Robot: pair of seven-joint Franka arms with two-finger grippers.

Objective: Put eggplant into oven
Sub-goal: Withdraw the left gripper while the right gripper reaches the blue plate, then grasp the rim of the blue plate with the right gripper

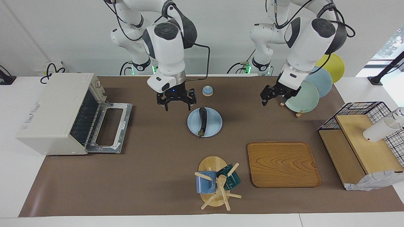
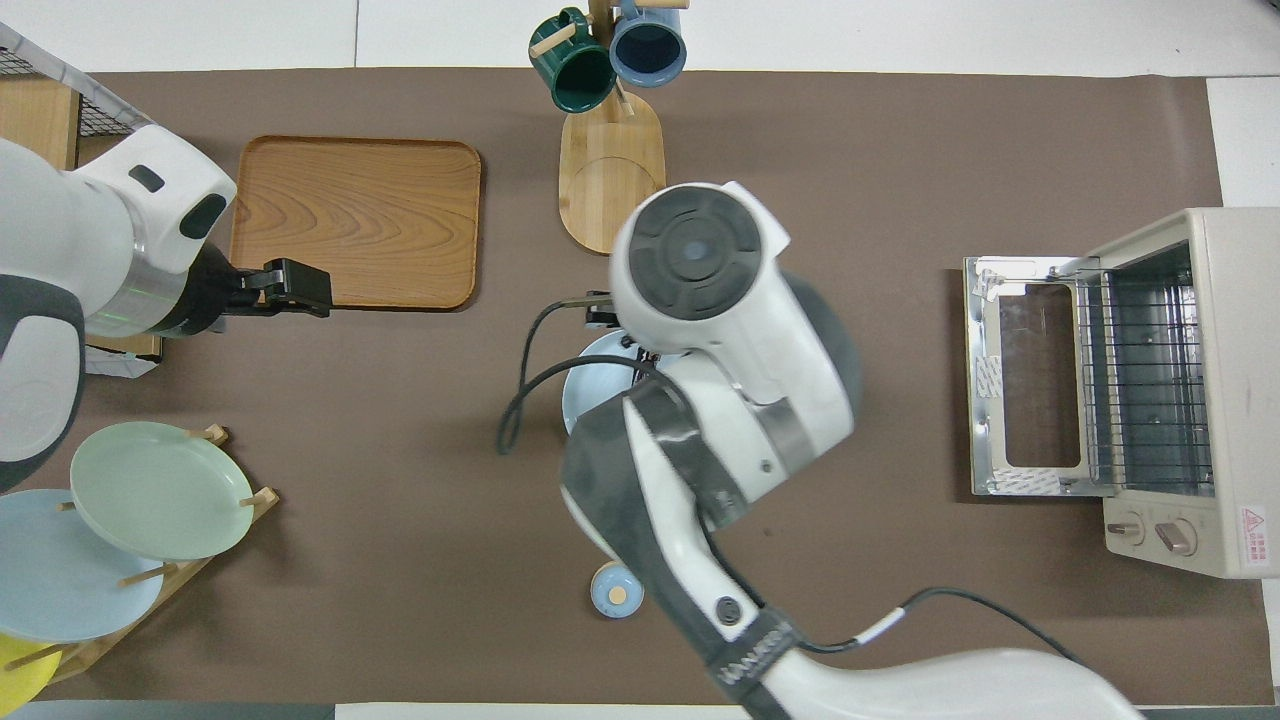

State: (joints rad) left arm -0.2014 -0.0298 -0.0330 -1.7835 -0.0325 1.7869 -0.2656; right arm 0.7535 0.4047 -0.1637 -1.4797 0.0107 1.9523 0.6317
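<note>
eggplant [image 1: 202, 120] on blue plate [image 1: 214, 125], oven [image 1: 52, 114] door open, both claws empty

The eggplant [image 1: 203, 121] lies on a plate [image 1: 214, 126], well apart from the oven [image 1: 50, 113].

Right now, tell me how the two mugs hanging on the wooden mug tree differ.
The blue mug is light blue, while the green mug is a dark teal green. The blue mug hangs toward the right arm's end of the mug tree; the green mug hangs toward the left arm's end. In the overhead view the blue mug's mouth faces almost straight up at the camera; the green mug's mouth tilts sideways. Both hang tilted from wooden pegs.
</note>
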